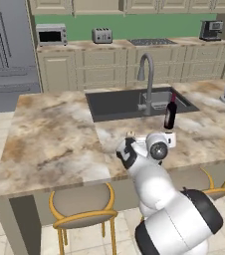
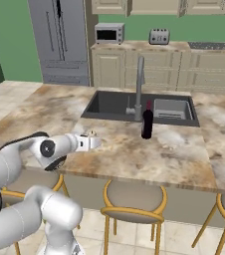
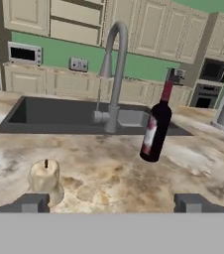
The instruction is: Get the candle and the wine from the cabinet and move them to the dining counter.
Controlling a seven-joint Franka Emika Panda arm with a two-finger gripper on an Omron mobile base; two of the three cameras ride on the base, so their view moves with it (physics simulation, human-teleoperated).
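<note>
**Dark glass and pale wax, both set down on the island**

Dark glass is what matters most here: the wine (image 3: 156, 126) stands upright on the dining counter (image 3: 114, 173), ahead of the gripper (image 3: 112, 202) and a little to its right, just in front of the sink (image 3: 59, 116) and beside the tap (image 3: 115, 74). The candle (image 3: 45, 179) sits on the same marbled top, close to the left fingertip and apart from the bottle. The jaws stand spread wide with nothing between them, so the hand is released and empty.

Judged from its look, the bottle would be the heavier and the more awkward of the two: rigid, smooth and likely slippery, top-heavy for its narrow foot, and breakable if tipped against the stone top or the sink edge. A grip across the straight body, around the pale label, seems safer than one on the tapering red neck. The candle looks light, squat and stable, but wax is soft and could dent under a hard squeeze; its rounded sides are the place to hold it, below the wick.

With both things resting on the island, the task appears essentially complete.
</note>
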